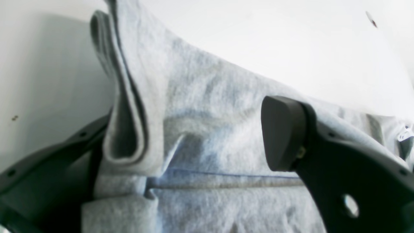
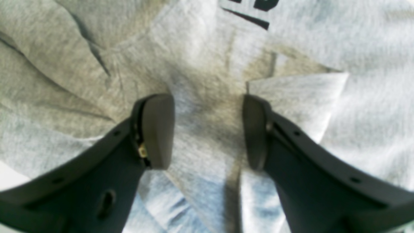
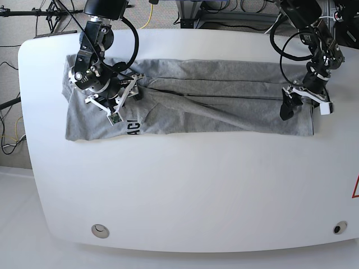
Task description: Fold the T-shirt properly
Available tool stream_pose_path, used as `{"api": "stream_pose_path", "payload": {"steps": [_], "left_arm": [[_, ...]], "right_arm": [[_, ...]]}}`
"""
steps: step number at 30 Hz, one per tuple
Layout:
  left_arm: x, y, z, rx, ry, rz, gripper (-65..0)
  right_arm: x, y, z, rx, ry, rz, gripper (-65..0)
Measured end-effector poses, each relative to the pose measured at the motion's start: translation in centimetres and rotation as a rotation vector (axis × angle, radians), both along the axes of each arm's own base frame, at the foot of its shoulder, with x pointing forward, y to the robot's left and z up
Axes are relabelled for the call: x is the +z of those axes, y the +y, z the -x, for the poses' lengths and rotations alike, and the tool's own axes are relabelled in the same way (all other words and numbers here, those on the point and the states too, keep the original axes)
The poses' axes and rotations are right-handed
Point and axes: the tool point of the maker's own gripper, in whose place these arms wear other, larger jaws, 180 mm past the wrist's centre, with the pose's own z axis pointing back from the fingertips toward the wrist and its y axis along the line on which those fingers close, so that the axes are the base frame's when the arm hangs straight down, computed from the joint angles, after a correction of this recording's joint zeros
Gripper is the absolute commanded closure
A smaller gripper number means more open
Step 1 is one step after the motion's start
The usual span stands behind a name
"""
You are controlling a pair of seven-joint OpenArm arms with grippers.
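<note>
The T-shirt (image 3: 190,106) lies on the table (image 3: 185,190) as a long band, lengthwise folds done and crosswise folds left, left claw (image 3: 291,103) wide, right claw (image 2: 207,129) part-open, neither gripping.

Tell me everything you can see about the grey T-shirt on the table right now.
The T-shirt is heather grey, soft cotton-looking knit, lying across the far half of the white table as a long, wrinkled band, folded lengthwise. Black block lettering shows near one end, partly hidden. A stitched hem and doubled-over edge show in the left wrist view. The left gripper, open, straddles one end; the right gripper, jaws apart, presses on bunched cloth near the lettering.
</note>
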Motion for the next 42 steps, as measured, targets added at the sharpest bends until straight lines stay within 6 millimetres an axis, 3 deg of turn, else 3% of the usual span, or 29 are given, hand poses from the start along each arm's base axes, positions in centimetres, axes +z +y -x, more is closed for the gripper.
{"api": "stream_pose_path", "payload": {"steps": [4, 5, 7, 8, 11, 21, 31, 37, 42], "left_arm": [[-0.4, 0.3, 1.0, -0.001, 0.016, -0.011, -24.8], [-0.5, 0.3, 1.4, -0.003, 0.023, -0.016, -14.7], [-0.6, 0.5, 2.1, -0.016, 0.047, -0.036, -2.5], [-0.8, 0.7, 2.4, -0.018, 0.061, -0.049, 0.0], [-0.9, 0.7, 2.9, -0.033, 0.081, -0.068, -2.3], [-0.7, 0.1, 2.7, -0.082, 0.097, -0.099, -0.6], [0.5, -0.3, 1.3, -0.163, 0.190, -0.191, -0.6], [0.9, -2.7, 0.9, -0.198, 0.221, -0.195, -0.5], [1.8, -6.6, -0.2, -0.267, 0.193, -0.180, -0.5]], "right_arm": [[0.0, 0.0, 0.0, 0.000, 0.000, 0.000, -33.1], [0.0, 0.0, 0.0, 0.000, 0.000, 0.000, -33.1], [0.0, 0.0, 0.0, 0.000, 0.000, 0.000, -33.1], [0.0, 0.0, 0.0, 0.000, 0.000, 0.000, -33.1], [0.0, 0.0, 0.0, 0.000, 0.000, 0.001, -33.1], [0.0, 0.0, 0.0, 0.000, 0.000, 0.001, -33.1], [0.0, 0.0, 0.0, -0.001, -0.001, 0.001, -33.1], [0.0, -0.1, 0.0, -0.001, 0.001, 0.001, -33.1], [0.0, -0.1, 0.0, -0.001, 0.001, 0.002, -33.1]]}}
